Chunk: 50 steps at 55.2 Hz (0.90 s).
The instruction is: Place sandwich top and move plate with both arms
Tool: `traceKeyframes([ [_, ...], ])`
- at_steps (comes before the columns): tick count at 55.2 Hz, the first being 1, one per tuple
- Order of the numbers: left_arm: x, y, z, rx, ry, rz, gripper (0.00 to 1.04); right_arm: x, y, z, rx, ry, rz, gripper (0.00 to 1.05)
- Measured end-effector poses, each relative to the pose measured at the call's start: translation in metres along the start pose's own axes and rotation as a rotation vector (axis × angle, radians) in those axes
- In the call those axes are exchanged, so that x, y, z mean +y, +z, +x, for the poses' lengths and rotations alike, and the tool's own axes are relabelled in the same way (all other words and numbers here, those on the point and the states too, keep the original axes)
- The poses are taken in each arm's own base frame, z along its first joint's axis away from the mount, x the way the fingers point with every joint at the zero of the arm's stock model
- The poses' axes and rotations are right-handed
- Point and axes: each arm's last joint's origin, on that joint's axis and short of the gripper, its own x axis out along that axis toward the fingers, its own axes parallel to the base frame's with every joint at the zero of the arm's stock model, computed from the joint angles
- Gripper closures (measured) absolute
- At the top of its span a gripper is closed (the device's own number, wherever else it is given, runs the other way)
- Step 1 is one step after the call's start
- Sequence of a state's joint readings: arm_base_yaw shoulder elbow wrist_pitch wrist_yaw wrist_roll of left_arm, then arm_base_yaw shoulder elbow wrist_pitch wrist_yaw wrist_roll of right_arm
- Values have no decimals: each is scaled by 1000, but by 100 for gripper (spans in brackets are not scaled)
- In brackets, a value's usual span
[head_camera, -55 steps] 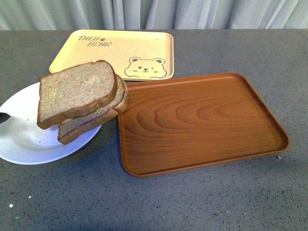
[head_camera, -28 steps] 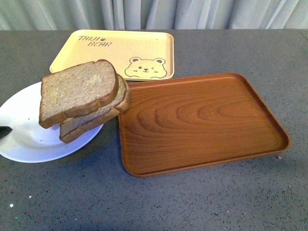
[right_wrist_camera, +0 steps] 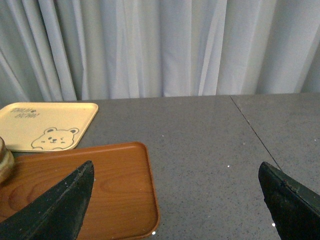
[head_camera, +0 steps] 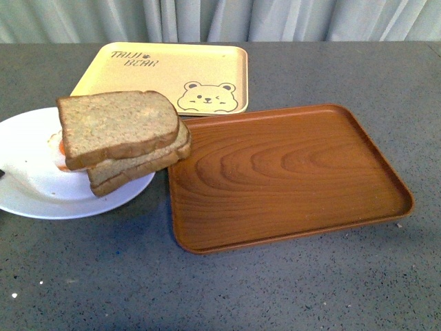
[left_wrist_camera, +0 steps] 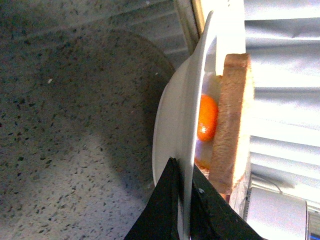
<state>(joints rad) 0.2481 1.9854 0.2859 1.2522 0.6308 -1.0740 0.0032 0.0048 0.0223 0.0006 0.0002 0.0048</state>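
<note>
The sandwich top (head_camera: 117, 125), a brown bread slice, lies on a second slice with a fried egg (head_camera: 60, 148) peeking out at its left side. The stack sits on the white plate (head_camera: 34, 186) at the table's left, now nearly level. In the left wrist view my left gripper (left_wrist_camera: 183, 200) is shut on the plate's rim (left_wrist_camera: 175, 120), edge-on, with the egg yolk (left_wrist_camera: 207, 117) and bread (left_wrist_camera: 234, 120) beyond it. In the front view only a dark tip shows at the left edge. My right gripper (right_wrist_camera: 177, 200) is open and empty above the table, right of the brown tray.
A brown wood-grain tray (head_camera: 289, 172) lies in the middle, right of the plate; it also shows in the right wrist view (right_wrist_camera: 115, 185). A pale yellow bear-print tray (head_camera: 165, 76) lies behind. Grey curtains hang at the far edge.
The plate, tilted a second ago with the sandwich leaning, has levelled out and shifted slightly back. The egg now shows at the sandwich's left side.
</note>
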Motion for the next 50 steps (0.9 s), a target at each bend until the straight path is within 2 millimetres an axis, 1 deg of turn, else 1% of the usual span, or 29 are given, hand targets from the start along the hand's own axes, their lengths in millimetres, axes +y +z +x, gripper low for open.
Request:
traceKeyframes([
  [12,-21,9,-9,-20,-57,-28,102,0,0,0,0,0,0,9],
  [17,-27,11,-5,-17,-58,-39,102,0,0,0,0,0,0,9],
  [22,-35,12,6,-8,-62,-39,102,0,0,0,0,0,0,9],
  [28,-49,12,27,10,-77,-26,102,0,0,0,0,0,0,9],
  [36,-69,12,64,52,-96,-7,102,0,0,0,0,0,0,9],
  [40,-75,11,81,71,-93,-3,102,0,0,0,0,0,0,9],
  [44,-81,8,105,105,-88,3,102,0,0,0,0,0,0,9],
  [50,-83,6,126,128,-84,9,102,0,0,0,0,0,0,9],
])
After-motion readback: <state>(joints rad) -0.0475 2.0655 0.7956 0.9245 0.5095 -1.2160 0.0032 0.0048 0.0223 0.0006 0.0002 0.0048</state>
